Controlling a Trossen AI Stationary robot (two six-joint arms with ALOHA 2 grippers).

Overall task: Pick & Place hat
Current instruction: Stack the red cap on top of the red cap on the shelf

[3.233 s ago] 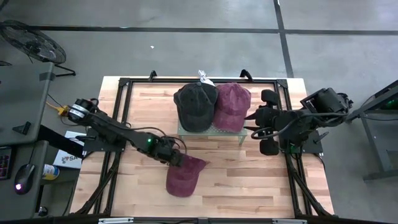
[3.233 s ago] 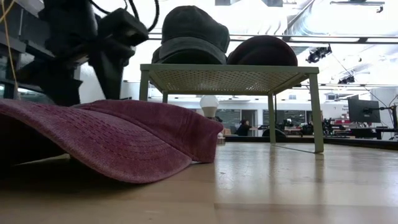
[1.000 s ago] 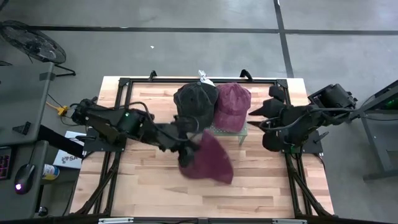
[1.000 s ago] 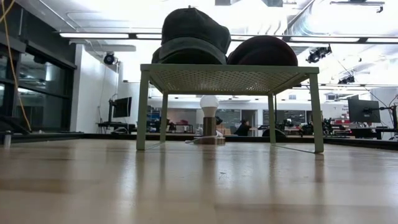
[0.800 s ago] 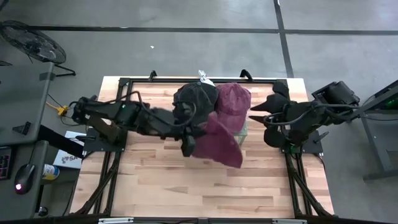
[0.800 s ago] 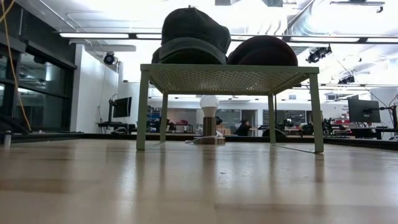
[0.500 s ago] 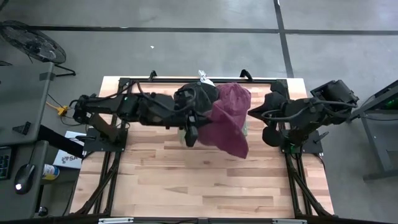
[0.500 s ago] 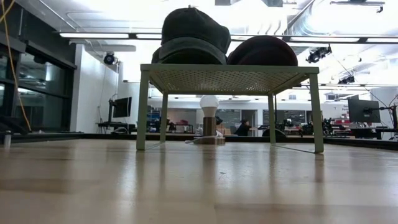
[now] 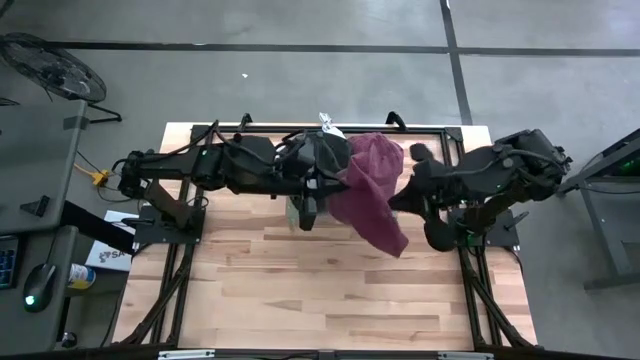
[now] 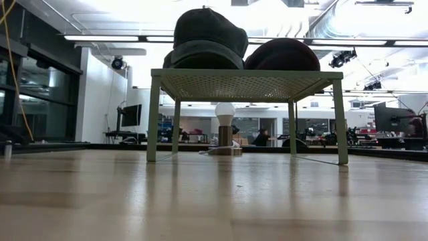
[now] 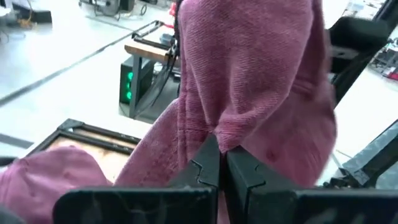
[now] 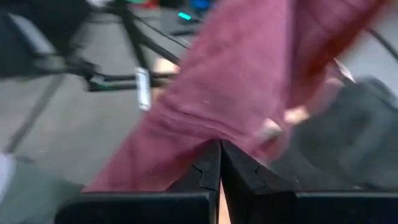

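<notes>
Above the middle of the bench (image 9: pixel 250 290), we held the loose maroon hat (image 9: pixel 372 205) in the air with our left arm, its cloth hanging down past the front edge of the small mesh rack (image 10: pixel 244 82). Our left tool (image 9: pixel 310 205) was clamped on one fold of the hat, fingers pressed together with the fabric bunched between them, as the left wrist view showed. Our right tool (image 9: pixel 400 200) had come in from the other side; its fingers were together too, and the right wrist view showed maroon cloth behind their tips, so we judged it did not grip the same hat. On the rack a dark hat (image 10: pixel 204 37) and a second maroon hat (image 10: pixel 281 53) sat side by side, and the carried hat hung just above the second one in the high view.

We saw a few risks from here. If two tools gripped one soft piece, pulling apart or moving out of step could stretch the cloth or tear it from one grip. A thin pinch on a fold could slip, and the hat would drop to the bench. Lowering it blindly could also nudge the dark hat or the other maroon hat off the rack.
</notes>
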